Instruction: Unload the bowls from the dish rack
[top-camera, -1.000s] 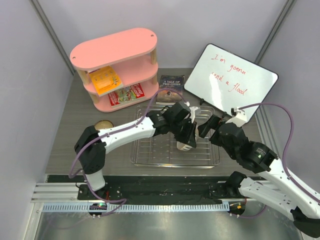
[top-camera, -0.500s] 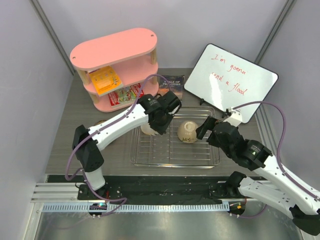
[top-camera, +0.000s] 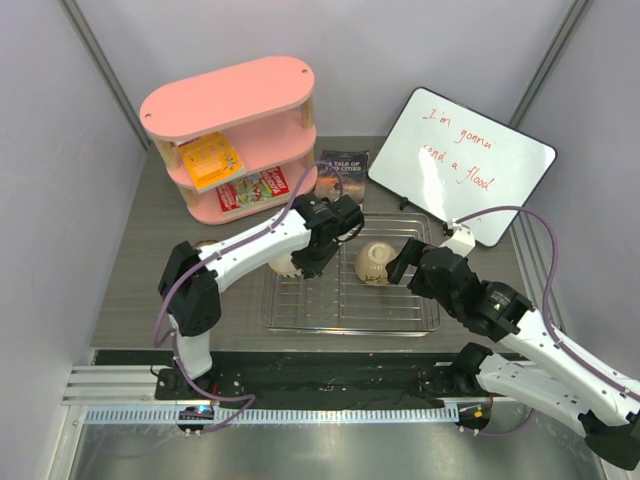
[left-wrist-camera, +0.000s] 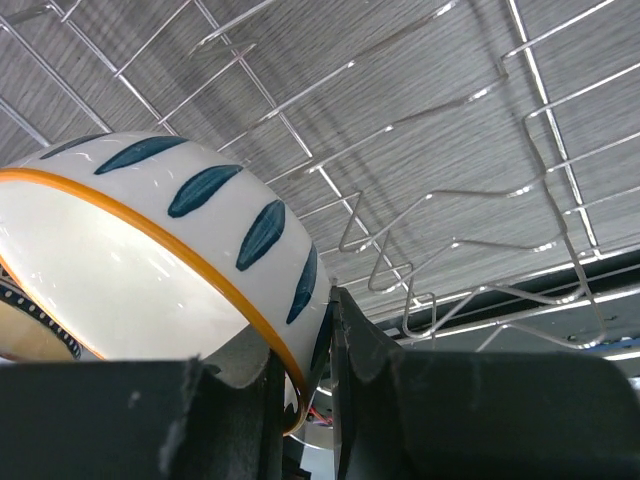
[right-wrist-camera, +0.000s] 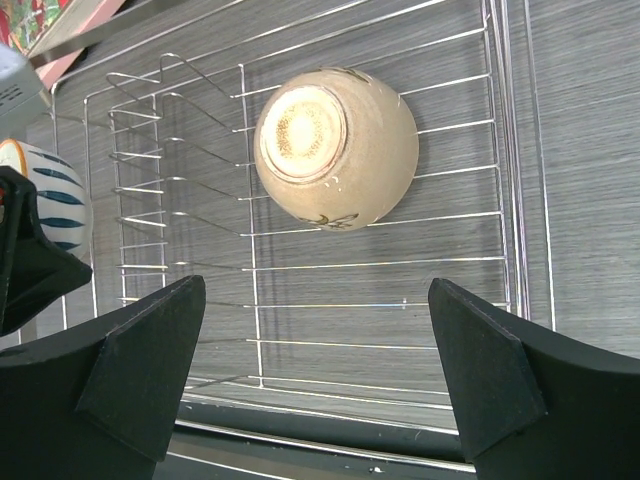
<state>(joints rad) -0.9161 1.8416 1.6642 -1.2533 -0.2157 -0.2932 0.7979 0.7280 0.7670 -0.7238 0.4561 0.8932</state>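
Observation:
My left gripper (top-camera: 308, 256) is shut on the rim of a white bowl (top-camera: 282, 266) and holds it at the left edge of the dish rack (top-camera: 350, 329). The left wrist view shows the bowl (left-wrist-camera: 150, 260) with blue leaf marks and an orange rim, pinched between the fingers of that gripper (left-wrist-camera: 305, 400). A beige-tan bowl (top-camera: 375, 262) lies upside down in the back middle of the rack. My right gripper (right-wrist-camera: 320, 370) is open and empty, just short of the beige bowl (right-wrist-camera: 335, 150). Another bowl, tan with a dark patterned rim, is partly in view left of the rack.
A pink oval shelf unit (top-camera: 230, 140) stands at the back left. A whiteboard (top-camera: 460, 160) leans at the back right and a book (top-camera: 343, 170) lies between them. The right wrist view shows the white bowl (right-wrist-camera: 45, 210) at the rack's left.
My left gripper has carried the white bowl from the middle of the rack to its left edge, uncovering the beige bowl. My right gripper has moved a little left towards that bowl.

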